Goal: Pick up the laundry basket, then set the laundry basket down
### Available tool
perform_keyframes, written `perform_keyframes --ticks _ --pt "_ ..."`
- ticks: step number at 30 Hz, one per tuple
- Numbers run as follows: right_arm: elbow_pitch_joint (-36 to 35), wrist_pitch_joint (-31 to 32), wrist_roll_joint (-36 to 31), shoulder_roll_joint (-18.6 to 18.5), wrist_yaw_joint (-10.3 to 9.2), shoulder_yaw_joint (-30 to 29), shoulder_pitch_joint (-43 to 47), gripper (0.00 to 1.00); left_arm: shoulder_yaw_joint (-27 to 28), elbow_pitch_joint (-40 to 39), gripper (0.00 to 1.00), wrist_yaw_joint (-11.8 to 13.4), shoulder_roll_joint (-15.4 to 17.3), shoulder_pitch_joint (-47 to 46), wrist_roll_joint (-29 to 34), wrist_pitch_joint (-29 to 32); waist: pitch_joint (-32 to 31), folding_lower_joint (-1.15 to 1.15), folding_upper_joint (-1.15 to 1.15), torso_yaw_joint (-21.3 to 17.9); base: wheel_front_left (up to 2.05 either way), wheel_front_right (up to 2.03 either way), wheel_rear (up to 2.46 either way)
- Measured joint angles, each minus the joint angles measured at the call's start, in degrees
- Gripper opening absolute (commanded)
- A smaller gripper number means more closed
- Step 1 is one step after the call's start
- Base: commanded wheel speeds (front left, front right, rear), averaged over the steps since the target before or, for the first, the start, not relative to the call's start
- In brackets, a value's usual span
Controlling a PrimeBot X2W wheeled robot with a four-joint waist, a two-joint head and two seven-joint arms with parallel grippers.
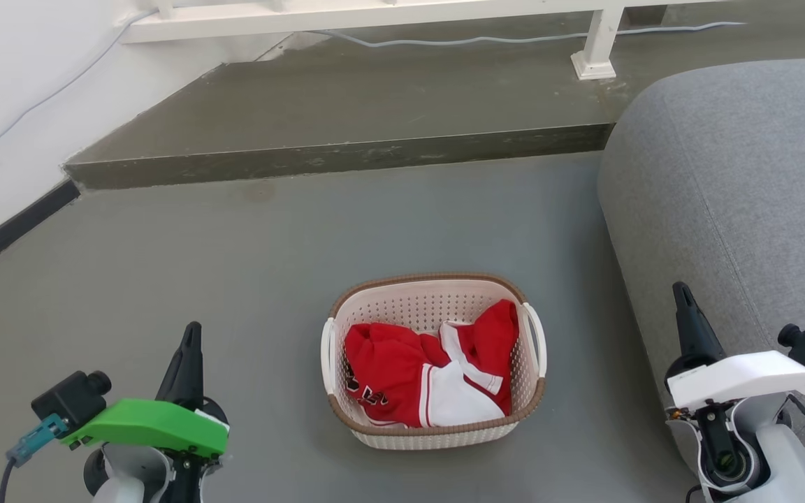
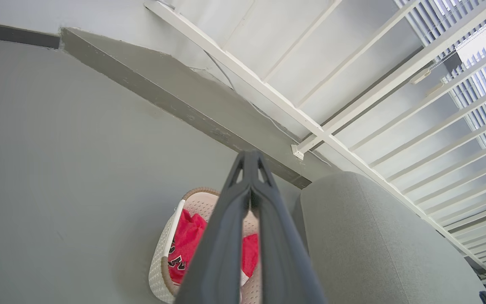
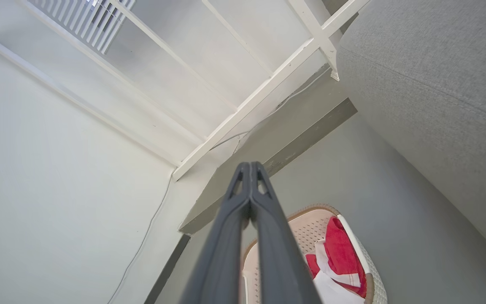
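Note:
The laundry basket point(image 1: 402, 300), cream-white and perforated with a brown rim and white side handles, stands on the grey floor in the lower middle of the head view, holding red and white clothes. My left gripper point(image 1: 191, 334) is at the lower left, well apart from the basket, fingers pressed together and empty. My right gripper point(image 1: 682, 293) is at the lower right beside the sofa, also shut and empty. In the left wrist view the basket point(image 2: 160, 266) shows behind the shut gripper point(image 2: 250, 158). In the right wrist view the basket point(image 3: 306, 223) lies below the shut gripper point(image 3: 249, 168).
A grey sofa point(image 1: 745, 188) rises close on the right of the basket. A raised concrete step point(image 1: 339, 157) crosses the floor beyond it, with a white railing post point(image 1: 597, 49) and a cable on top. A white wall point(image 1: 11, 91) stands at left.

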Motion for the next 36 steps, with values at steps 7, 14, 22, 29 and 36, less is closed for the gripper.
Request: perform_keyframes --ticks 7,14,22,29,36 --pt "-0.1 1.5 4.8 0.1 0.01 -1.0 0.0 0.0 1.0 0.0 0.0 0.0 0.0 0.0 -4.5 1.2 -0.3 0.0 0.0 0.0 0.0 0.0 0.0" --pt "-0.1 2.7 9.2 0.1 0.01 -2.1 0.0 0.0 2.2 0.0 0.0 0.0 0.0 0.0 -8.6 2.6 -0.5 0.0 0.0 0.1 0.0 0.0 0.0" --pt "-0.3 4.3 14.3 0.2 0.03 -3.1 0.0 0.0 3.3 0.0 0.0 -0.2 0.0 0.0 -13.5 4.0 -0.8 0.0 0.0 0.1 0.0 0.0 0.0" --pt "-0.3 5.5 18.5 0.3 0.04 -4.2 0.0 0.0 4.2 0.0 0.0 -0.2 0.1 0.0 -17.5 5.1 -1.1 0.0 0.0 0.2 0.0 0.0 0.0" --pt "-0.4 6.8 22.7 0.4 0.04 -5.0 0.0 0.0 5.3 0.0 0.0 -0.2 0.1 0.0 -21.5 6.2 -1.3 0.0 0.0 0.2 0.0 0.0 0.0"
